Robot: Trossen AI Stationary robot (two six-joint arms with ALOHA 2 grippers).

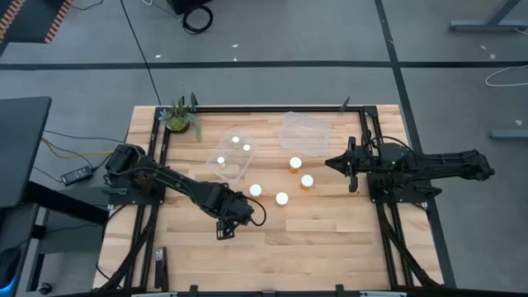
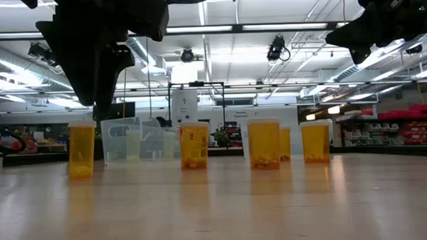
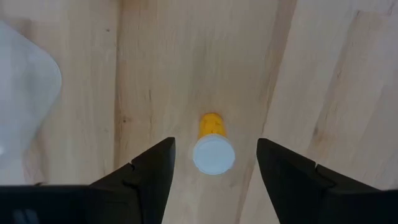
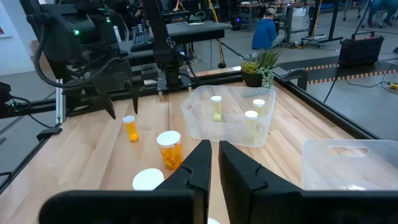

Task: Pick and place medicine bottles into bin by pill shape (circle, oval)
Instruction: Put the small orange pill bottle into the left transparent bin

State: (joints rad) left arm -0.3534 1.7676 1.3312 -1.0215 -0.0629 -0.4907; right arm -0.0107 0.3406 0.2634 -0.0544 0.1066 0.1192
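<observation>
Bottles stand scattered across a pale wooden table [image 1: 330,239] as two dark robot arms work over it. The left end effector [image 3: 214,163] hangs above the near-left part of the table with its fingers spread wide, holding nothing; directly below, between the fingers, stands a narrow orange-amber plastic medicine bottle with a round white cap [image 3: 212,149]. Four more white-capped amber bottles [image 1: 281,198] stand upright in a loose cluster near the table's middle, apart from one another. Farther back and left of the middle, a clear plastic bin [image 1: 232,157] holds three capped bottles [image 4: 216,107]. A second clear plastic bin [image 1: 304,132] sits just to its right, nearer the far edge. A small green potted plant [image 1: 179,116] occupies the far-left corner. The right end effector [image 4: 213,163] waits at the table's right side, above the surface, its fingers pressed together and empty.
</observation>
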